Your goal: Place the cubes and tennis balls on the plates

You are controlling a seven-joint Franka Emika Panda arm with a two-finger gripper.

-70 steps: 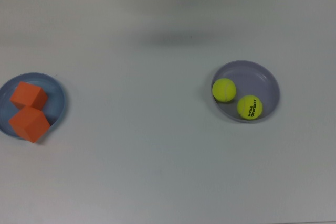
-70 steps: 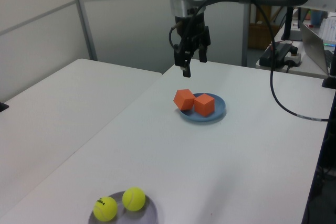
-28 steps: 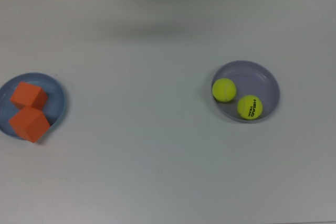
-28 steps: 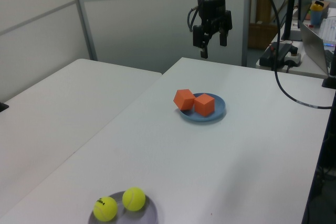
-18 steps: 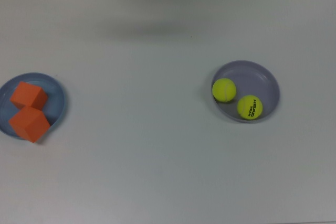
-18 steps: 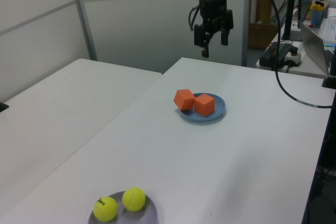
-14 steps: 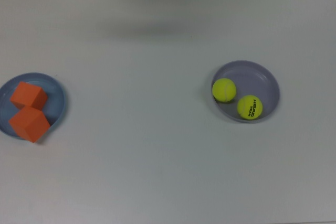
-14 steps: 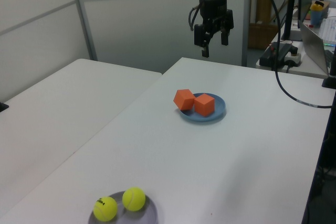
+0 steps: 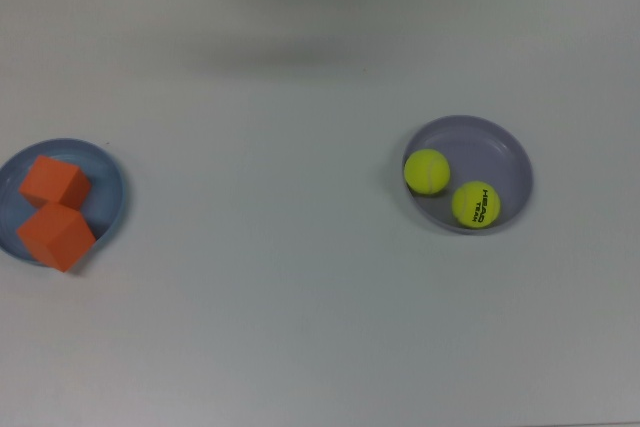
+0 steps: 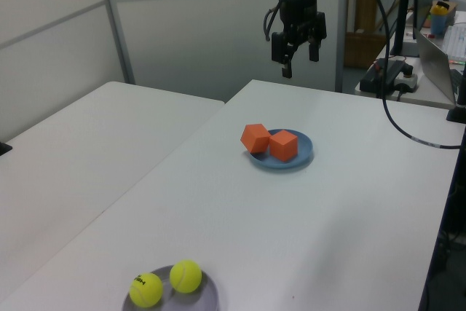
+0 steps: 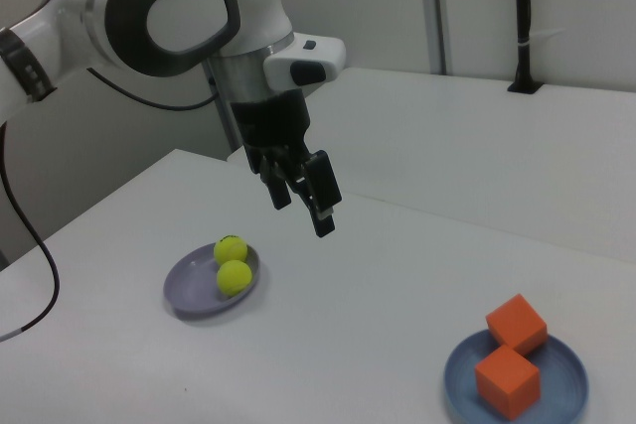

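Nearest in the left view, 2 yellow-green tennis balls are seen side by side with a small gap between them in the lavender plate, at the near end of the white table. In the top view, the ball with black lettering is placed toward the top view's lower right of the plain ball. Farther along the table, 2 orange cubes are seen touching each other on the blue plate; in the top view, 1 cube overhangs the rim. Farthest back in the left view, the claw is held high above the table's far end, its fingers spread apart and nothing held between them.
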